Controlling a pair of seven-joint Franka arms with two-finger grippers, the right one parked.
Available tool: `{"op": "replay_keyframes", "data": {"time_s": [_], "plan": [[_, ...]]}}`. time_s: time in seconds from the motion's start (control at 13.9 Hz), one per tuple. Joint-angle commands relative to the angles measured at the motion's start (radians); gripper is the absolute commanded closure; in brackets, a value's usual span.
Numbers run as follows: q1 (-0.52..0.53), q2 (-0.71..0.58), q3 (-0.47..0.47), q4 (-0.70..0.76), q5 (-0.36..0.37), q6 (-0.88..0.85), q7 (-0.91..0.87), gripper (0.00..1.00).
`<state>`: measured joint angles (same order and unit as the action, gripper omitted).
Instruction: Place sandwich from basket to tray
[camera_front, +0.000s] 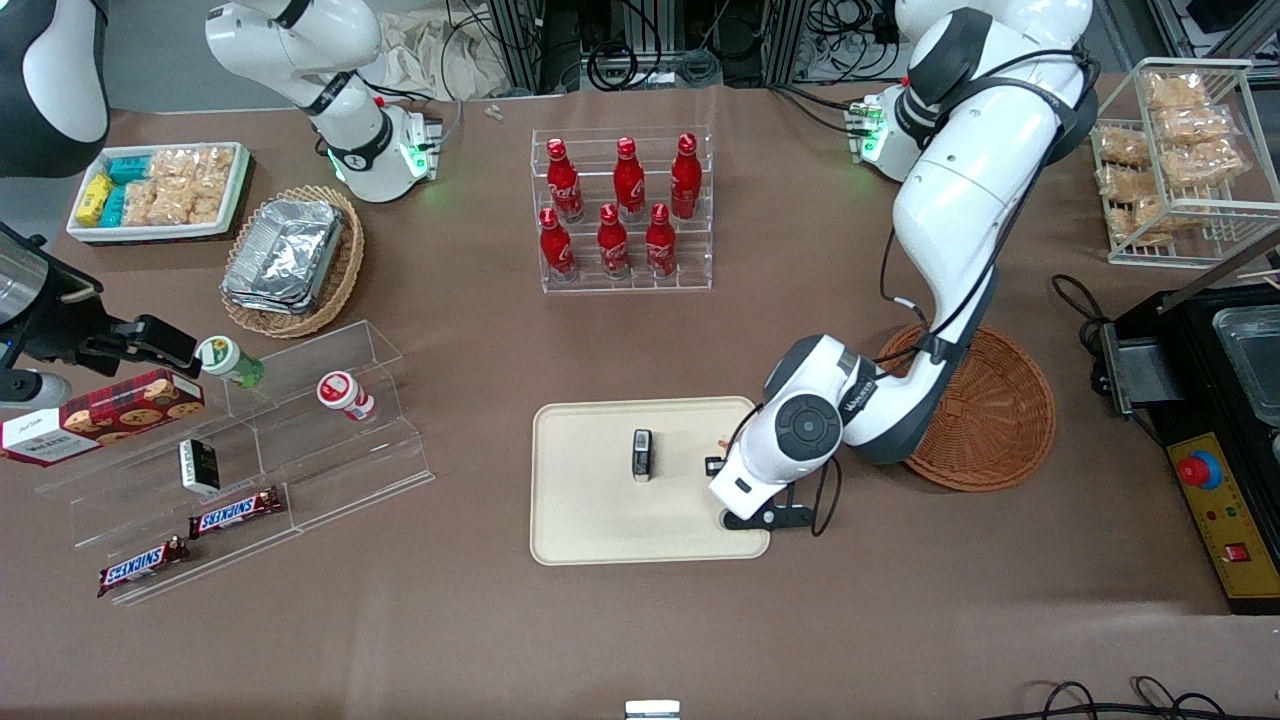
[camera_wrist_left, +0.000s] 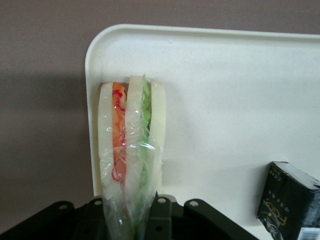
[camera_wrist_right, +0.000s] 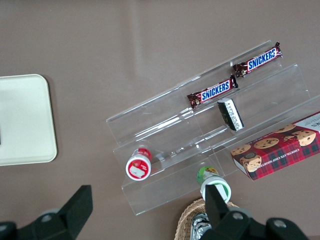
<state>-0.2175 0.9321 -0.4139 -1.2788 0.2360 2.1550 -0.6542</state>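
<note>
Gripper (camera_wrist_left: 131, 216) clenched on the sandwich (camera_wrist_left: 130, 150) over the tray (camera_wrist_left: 225, 100), just inside its edge — letting go here leaves it on the tray.

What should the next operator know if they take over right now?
Left tool: shut on the sandwich, over the tray at its edge toward the working arm's end.
Sandwich: out of the basket, upright over the tray near its rim; whether it touches the tray is unclear.
A small black box sits mid-tray.
Done: pick and carry.
Left: set down, release, withdraw.
</note>
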Motion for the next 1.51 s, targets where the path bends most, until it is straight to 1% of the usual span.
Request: {"op": "replay_keyframes", "data": {"time_s": [0.0,0.07,0.14,0.36,0.58,0.79,0.94,1.01,1.08,1.23,1.37,1.44], "plan": [[-0.014,0.027,-0.005,0.032,0.026,0.006,-0.024,0.94],[-0.014,0.031,-0.005,0.030,0.026,0.035,-0.025,0.36],[-0.014,0.033,-0.005,0.023,0.028,0.060,-0.025,0.01],[-0.013,0.016,-0.005,0.024,0.026,0.069,-0.030,0.00],[-0.008,-0.053,-0.005,0.021,0.016,0.057,-0.048,0.00],[-0.005,-0.162,-0.005,0.019,0.022,-0.050,-0.114,0.00],[0.035,-0.275,-0.005,-0.017,0.019,-0.189,-0.110,0.00],[0.073,-0.336,-0.008,-0.054,0.010,-0.232,-0.102,0.00],[0.108,-0.402,-0.011,-0.118,0.000,-0.239,-0.102,0.00],[0.159,-0.562,-0.011,-0.293,-0.023,-0.218,-0.100,0.00],[0.217,-0.714,-0.011,-0.439,-0.090,-0.193,-0.094,0.00],[0.257,-0.780,-0.011,-0.492,-0.134,-0.195,-0.040,0.00]]}}
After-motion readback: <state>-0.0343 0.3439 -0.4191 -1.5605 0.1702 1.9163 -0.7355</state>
